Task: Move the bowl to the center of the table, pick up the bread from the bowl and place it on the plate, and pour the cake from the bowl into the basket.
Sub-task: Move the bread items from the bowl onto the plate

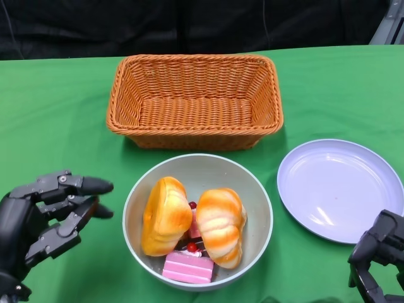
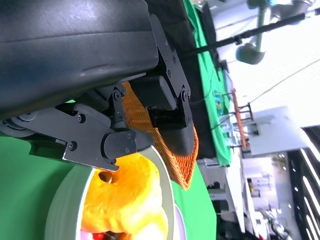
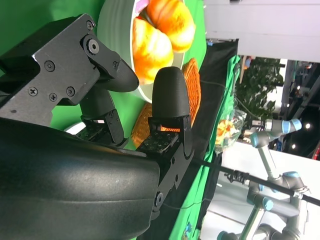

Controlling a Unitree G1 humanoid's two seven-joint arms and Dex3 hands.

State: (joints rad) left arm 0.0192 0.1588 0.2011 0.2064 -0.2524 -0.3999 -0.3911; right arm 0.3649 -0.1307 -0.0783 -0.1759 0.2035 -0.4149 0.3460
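A pale green bowl (image 1: 132,208) stands at the near middle of the table, just in front of the basket. In it lie two golden bread rolls, one on the left (image 1: 165,214) and one on the right (image 1: 221,224), with a pink cake slice (image 1: 188,267) and red cherries between and in front of them. My left hand (image 1: 47,211) hovers left of the bowl, fingers apart, holding nothing and not touching it. My right hand (image 1: 379,252) sits at the lower right, near the plate's front edge, also empty. The right wrist view shows the bowl (image 3: 117,30) and rolls (image 3: 155,45) past nearly closed fingers (image 3: 170,100).
An empty orange wicker basket (image 1: 120,120) stands behind the bowl. An empty light blue plate (image 1: 341,189) lies to the bowl's right. Green cloth covers the table; a dark backdrop runs along the far edge. The left wrist view shows the basket (image 2: 172,155) beyond a roll (image 2: 125,200).
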